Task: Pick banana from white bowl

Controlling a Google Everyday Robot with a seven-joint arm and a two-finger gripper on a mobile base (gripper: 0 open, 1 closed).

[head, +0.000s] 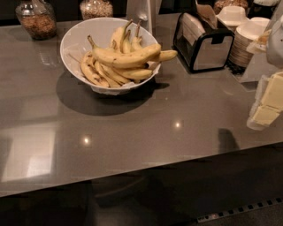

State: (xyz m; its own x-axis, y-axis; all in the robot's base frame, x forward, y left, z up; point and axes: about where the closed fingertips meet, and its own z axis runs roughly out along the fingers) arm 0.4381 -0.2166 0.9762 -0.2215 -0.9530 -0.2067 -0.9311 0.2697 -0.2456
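Observation:
A large white bowl point(70, 37) sits on the grey counter at the back left. It holds several yellow bananas point(126, 57), piled up, with one lying across the top and its tip hanging over the bowl's right rim. My gripper point(267, 103) is at the far right edge of the view, with pale yellow pads and partly cut off. It is well to the right of the bowl and nearer the counter's front, and it touches nothing that I can see.
A black and silver napkin dispenser point(203, 44) stands right of the bowl. A stack of small white dishes point(247, 39) stands behind my arm. Two glass jars point(36, 17) point(96, 8) stand at the back left. The counter's front edge point(132, 172) runs below.

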